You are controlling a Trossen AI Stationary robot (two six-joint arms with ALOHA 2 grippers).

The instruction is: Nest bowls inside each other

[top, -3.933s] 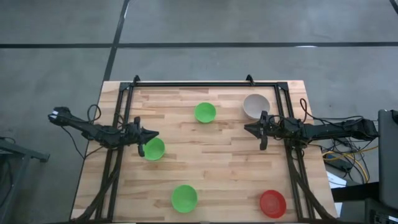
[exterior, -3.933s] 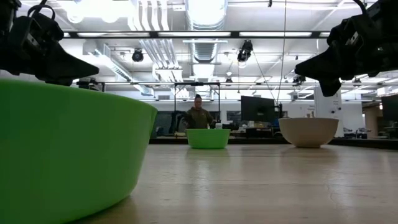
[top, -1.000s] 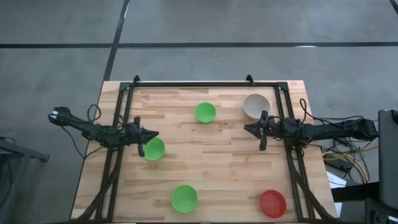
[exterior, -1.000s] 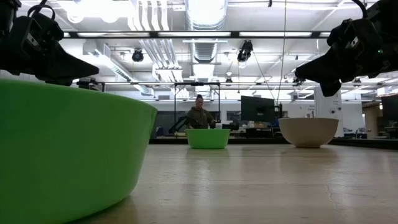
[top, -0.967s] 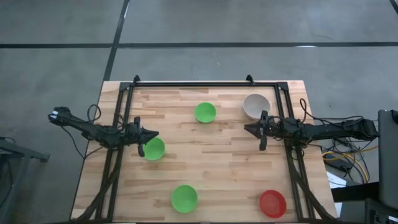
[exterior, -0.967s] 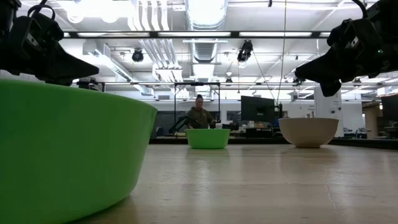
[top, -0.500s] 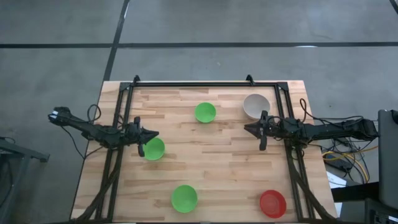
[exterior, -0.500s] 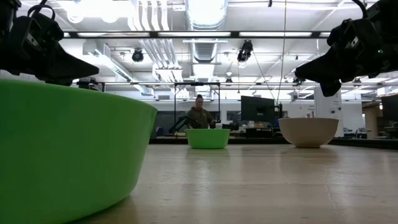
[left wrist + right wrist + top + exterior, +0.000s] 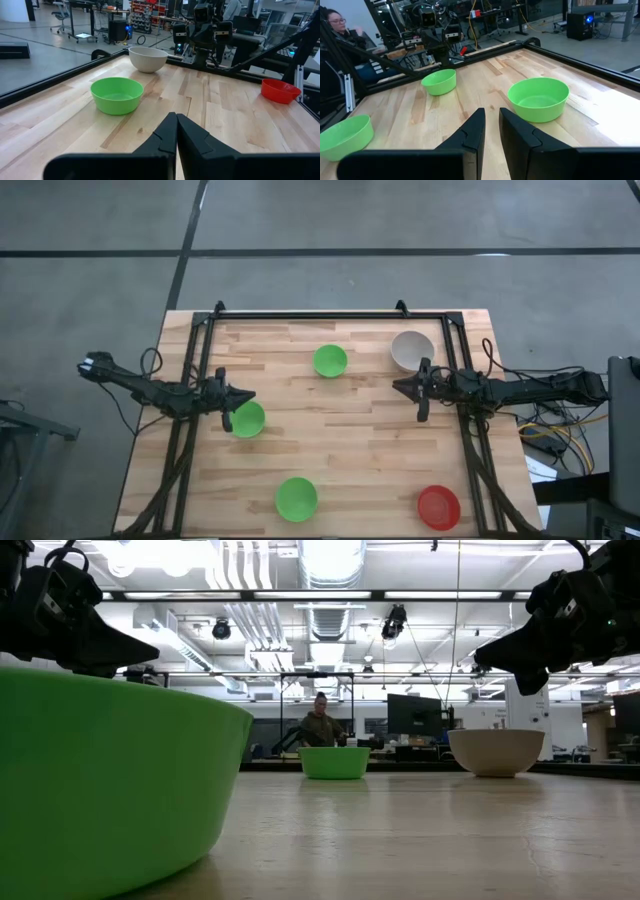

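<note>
Five bowls stand apart on their bases on the wooden table. One green bowl [image 9: 330, 361] is at the far middle and a grey-white bowl [image 9: 411, 350] at the far right. A second green bowl [image 9: 248, 419] is at the left, a third [image 9: 296, 498] near the front edge, and a red bowl [image 9: 439, 507] at the front right. My left gripper [image 9: 249, 396] hovers shut just beyond the left green bowl's far rim. My right gripper [image 9: 397, 386] hovers by the grey-white bowl's near side, its fingers [image 9: 517, 127] a little apart with nothing between them.
A black frame rail [image 9: 320, 315] runs along the table's far edge and down both sides. Bare wood [image 9: 340, 430] lies between the bowls. A person [image 9: 320, 727] sits beyond the far edge, and another [image 9: 337, 27] shows in the right wrist view.
</note>
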